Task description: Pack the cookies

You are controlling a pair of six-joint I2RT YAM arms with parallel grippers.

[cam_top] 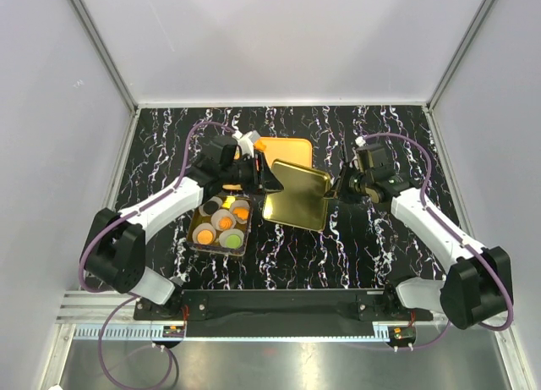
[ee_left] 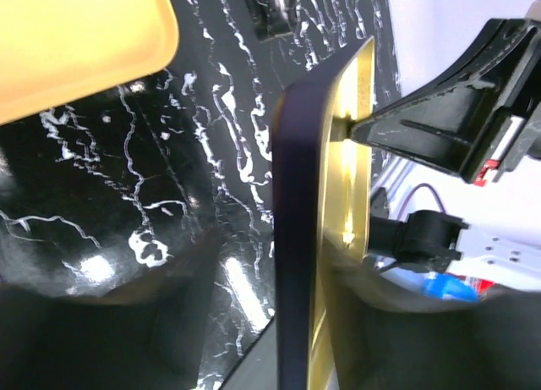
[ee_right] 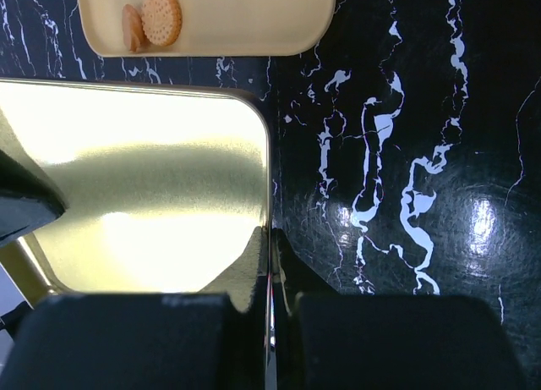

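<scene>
A gold lid (cam_top: 296,195) hangs tilted over the middle of the table, held between both arms. My right gripper (ee_right: 270,238) is shut on the lid's (ee_right: 144,187) right edge and also shows in the left wrist view (ee_left: 355,129). My left gripper (ee_left: 279,263) straddles the lid's (ee_left: 342,153) left edge; a strip of table shows between one finger and the rim. Two round cookies (ee_right: 161,18) lie on the orange tray (ee_right: 245,18). More cookies (cam_top: 205,234), orange, green and black, sit in white cups in a dark box (cam_top: 196,244) on the left.
The orange tray (cam_top: 283,146) lies behind the lid, partly covered by it. The box of cups sits under the left arm's forearm. Black marbled tabletop (cam_top: 372,255) spreads to the right and front, with white walls on three sides.
</scene>
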